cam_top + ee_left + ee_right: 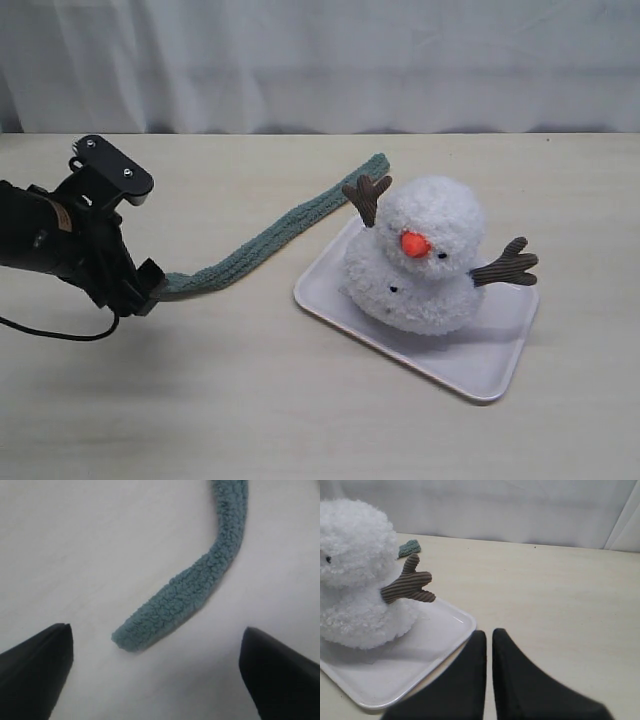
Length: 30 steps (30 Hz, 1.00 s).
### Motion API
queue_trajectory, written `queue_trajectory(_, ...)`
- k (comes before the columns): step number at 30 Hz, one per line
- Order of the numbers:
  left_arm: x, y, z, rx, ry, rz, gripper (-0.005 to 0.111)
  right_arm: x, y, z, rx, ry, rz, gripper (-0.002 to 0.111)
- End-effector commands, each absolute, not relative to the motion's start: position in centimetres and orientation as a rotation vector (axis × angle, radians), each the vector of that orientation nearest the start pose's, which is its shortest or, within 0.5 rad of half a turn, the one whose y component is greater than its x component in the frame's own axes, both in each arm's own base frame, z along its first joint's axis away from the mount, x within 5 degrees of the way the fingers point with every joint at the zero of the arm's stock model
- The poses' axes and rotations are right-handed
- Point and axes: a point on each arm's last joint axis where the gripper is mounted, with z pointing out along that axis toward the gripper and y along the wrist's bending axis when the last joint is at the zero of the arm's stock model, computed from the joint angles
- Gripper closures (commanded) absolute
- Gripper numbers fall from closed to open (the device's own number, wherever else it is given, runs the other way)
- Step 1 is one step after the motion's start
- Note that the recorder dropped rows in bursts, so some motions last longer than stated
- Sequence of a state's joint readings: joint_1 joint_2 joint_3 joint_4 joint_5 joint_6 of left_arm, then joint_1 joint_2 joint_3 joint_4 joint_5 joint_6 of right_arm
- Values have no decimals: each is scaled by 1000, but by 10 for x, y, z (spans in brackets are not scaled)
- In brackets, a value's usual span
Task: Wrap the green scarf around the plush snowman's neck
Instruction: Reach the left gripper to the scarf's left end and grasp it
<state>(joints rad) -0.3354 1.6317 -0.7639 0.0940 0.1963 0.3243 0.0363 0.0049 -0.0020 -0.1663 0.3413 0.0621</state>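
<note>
The far end of the long sage-green fuzzy scarf [270,240] lies in plain view past the fluffy white plush snowman's raised twig arm; its near end lies loose between the left gripper's [155,667] spread fingers, untouched. The right gripper's [489,645] fingers are pressed together.

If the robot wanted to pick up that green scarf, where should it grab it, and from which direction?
Probably the loose end of the green scarf lying flat on the table, coming straight down from above. That end lies free between the open left gripper fingers, which could pinch across the narrow strip. The far end lies past the raised twig arm of the plush snowman on its tray, where it is harder to reach.
</note>
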Motion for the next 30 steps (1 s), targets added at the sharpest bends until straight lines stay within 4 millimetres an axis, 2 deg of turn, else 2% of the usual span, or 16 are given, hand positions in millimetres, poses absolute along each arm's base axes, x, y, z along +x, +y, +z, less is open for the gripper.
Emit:
queue_trajectory(1,288,-101,159,1057,2322,89,22,54,-3,183,-89,1820,-94,104)
queue_trajectory(4,291,-102,154,1177,2259,128,22,54,-3,183,-89,1820,-94,104)
queue_trajectory(9,298,-109,143,1225,2169,141,22,54,-3,183,-89,1820,-94,104)
queue_trajectory(15,304,-115,110,1592,1963,253,22,54,-3,183,-89,1820,-94,104)
queue_trajectory(19,312,-120,101,1567,1861,283,22,54,-3,183,-89,1820,-94,104)
queue_trajectory(24,311,-119,79,1612,1897,265,22,54,-3,183,-89,1820,-94,104)
queue_trajectory(26,311,-119,76,1618,1901,262,29,54,-3,183,-89,1820,-94,104)
queue_trajectory(28,310,-119,75,1624,1908,260,42,54,-3,183,-89,1820,-94,104)
queue_trajectory(29,309,-119,73,1628,1925,254,58,54,-3,183,-89,1820,-94,104)
queue_trajectory(30,308,-118,72,1637,1944,247,67,54,-3,183,-89,1820,-94,104)
